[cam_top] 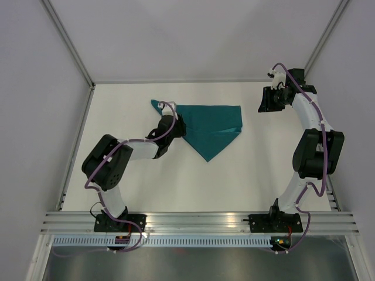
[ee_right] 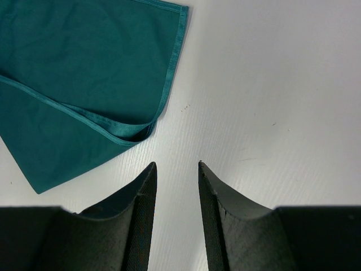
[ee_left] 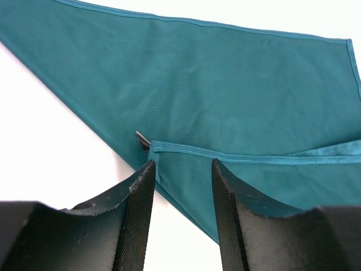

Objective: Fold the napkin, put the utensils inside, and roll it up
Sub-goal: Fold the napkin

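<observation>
The teal napkin (cam_top: 212, 126) lies partly folded at the back middle of the table, its point toward me. My left gripper (cam_top: 176, 125) is open at its left corner. In the left wrist view the napkin (ee_left: 225, 84) crosses the frame and my left gripper (ee_left: 180, 162) straddles a folded-over hemmed flap. A small dark serrated end of the knife (ee_left: 141, 139) pokes out from under that flap; the rest is hidden. My right gripper (cam_top: 266, 99) is open and empty, right of the napkin. In the right wrist view it (ee_right: 176, 165) hangs over bare table, with the napkin's corner (ee_right: 84, 73) at upper left.
The white table (cam_top: 263, 164) is bounded by white walls at the back and sides. An aluminium rail (cam_top: 199, 219) carries both arm bases at the near edge. The left arm's elbow (cam_top: 108, 164) reaches over the left half of the table.
</observation>
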Controlling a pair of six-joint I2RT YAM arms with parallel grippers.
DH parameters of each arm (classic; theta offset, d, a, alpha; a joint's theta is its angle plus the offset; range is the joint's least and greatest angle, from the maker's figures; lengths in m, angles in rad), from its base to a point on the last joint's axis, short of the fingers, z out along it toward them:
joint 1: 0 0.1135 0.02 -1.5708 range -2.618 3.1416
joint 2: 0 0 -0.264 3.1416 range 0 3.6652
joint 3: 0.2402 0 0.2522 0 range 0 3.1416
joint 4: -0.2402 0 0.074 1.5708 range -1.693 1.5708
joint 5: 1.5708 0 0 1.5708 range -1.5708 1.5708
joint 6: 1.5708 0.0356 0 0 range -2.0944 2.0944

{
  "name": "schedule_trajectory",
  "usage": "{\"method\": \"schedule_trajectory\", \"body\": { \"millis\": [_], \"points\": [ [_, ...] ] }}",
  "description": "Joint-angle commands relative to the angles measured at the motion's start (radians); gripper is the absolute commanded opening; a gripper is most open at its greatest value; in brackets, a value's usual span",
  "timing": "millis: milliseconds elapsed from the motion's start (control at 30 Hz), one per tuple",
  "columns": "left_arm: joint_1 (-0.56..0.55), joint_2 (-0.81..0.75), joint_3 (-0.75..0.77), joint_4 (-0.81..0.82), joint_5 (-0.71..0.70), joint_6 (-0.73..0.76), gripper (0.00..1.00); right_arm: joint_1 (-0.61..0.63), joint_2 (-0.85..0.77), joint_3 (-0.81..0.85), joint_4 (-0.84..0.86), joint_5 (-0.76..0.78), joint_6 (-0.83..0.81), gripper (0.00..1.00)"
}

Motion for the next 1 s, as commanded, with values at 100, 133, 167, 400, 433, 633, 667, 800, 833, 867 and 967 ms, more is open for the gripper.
{"method": "schedule_trajectory", "body": {
  "millis": [100, 133, 167, 400, 433, 633, 667, 800, 833, 867, 967],
  "points": [
    [0.097, -0.078, 0.052, -0.053, -0.024, -0.106, 0.51, 0.008, -0.033, 0.003, -0.009, 0.003, -0.015, 0.41],
    [0.145, -0.075, 0.072, -0.09, -0.021, -0.143, 0.52, 0.008, -0.033, 0.005, -0.009, 0.003, -0.014, 0.41],
    [0.169, -0.061, 0.095, -0.123, -0.012, -0.163, 0.52, 0.009, -0.034, 0.006, -0.011, 0.001, -0.015, 0.41],
    [0.335, 0.08, 0.327, -0.282, 0.108, -0.24, 0.57, 0.023, -0.022, 0.023, -0.011, 0.0, -0.014, 0.41],
    [0.36, 0.104, 0.351, -0.304, 0.125, -0.251, 0.57, 0.025, -0.016, 0.028, -0.012, -0.003, -0.012, 0.41],
    [0.407, 0.242, 0.499, -0.385, 0.185, -0.3, 0.57, 0.036, -0.006, 0.037, -0.012, -0.004, -0.012, 0.41],
    [0.408, 0.255, 0.517, -0.397, 0.183, -0.303, 0.59, 0.037, -0.003, 0.037, -0.012, -0.004, -0.012, 0.41],
    [0.412, 0.288, 0.534, -0.393, 0.179, -0.33, 0.66, 0.037, 0.001, 0.043, -0.015, -0.005, -0.015, 0.41],
    [0.414, 0.302, 0.539, -0.391, 0.182, -0.335, 0.68, 0.037, 0.001, 0.042, -0.015, -0.005, -0.015, 0.41],
    [0.414, 0.311, 0.546, -0.396, 0.183, -0.34, 0.69, 0.039, 0.0, 0.042, -0.015, -0.005, -0.017, 0.41],
    [0.417, 0.345, 0.586, -0.42, 0.179, -0.356, 0.68, 0.037, -0.002, 0.039, -0.017, -0.005, -0.02, 0.41]
  ]
}}
